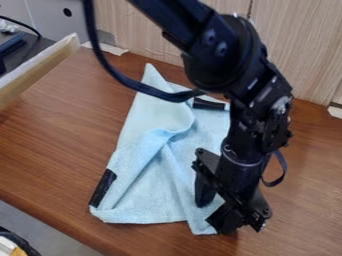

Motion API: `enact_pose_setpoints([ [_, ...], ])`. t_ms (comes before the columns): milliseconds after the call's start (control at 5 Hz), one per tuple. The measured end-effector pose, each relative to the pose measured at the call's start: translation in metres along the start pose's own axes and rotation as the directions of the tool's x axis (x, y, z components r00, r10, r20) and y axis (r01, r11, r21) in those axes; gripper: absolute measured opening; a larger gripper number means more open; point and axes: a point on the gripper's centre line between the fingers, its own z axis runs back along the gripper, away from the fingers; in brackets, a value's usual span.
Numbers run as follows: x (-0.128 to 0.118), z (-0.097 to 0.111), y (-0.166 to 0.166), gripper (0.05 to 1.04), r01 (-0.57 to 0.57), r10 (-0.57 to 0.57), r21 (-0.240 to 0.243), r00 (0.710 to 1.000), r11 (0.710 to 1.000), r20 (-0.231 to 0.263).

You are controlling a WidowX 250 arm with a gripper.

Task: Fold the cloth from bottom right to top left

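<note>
Cloth [143, 200]: on tabletop [60, 160], left of and behind the hand [215, 212]; contact with it hard to tell. First strip [103, 188]: on cloth, left of hand. Second strip [209, 104]: on cloth, behind hand. Board [40, 67]: well left, behind. Wall panel [300, 50]: behind hand and cloth.

Your light-blue fabric cloth [150, 187] with black edge strips [103, 188] lies rumpled on the brown wooden surface [57, 150], raised creases crossing its middle.
</note>
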Motion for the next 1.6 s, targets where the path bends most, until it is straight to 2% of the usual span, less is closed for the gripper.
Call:
enact_pose_setpoints([
  [200,0.002,-0.002,0.000,0.393,0.006,-0.006,-0.001,1.000,1.000,0.008],
  [400,0.002,-0.003,0.000,0.190,-0.001,0.001,-0.008,1.000,1.000,0.004],
  [600,0.001,-0.001,0.003,0.092,-0.011,0.011,-0.011,1.000,1.000,0.006],
  [800,0.002,0.018,0.007,0.079,-0.019,0.021,-0.026,0.999,0.999,0.050],
  [1000,0.003,0.034,0.015,0.079,-0.032,0.034,-0.034,0.997,0.999,0.068],
  [1200,0.018,0.050,0.033,0.079,-0.083,0.085,-0.021,0.990,0.996,0.109],
  [1400,0.027,0.063,0.056,0.079,-0.140,0.140,-0.007,0.982,0.990,0.130],
  [1600,0.038,0.066,0.094,0.079,-0.237,0.237,-0.016,0.963,0.971,0.127],
])
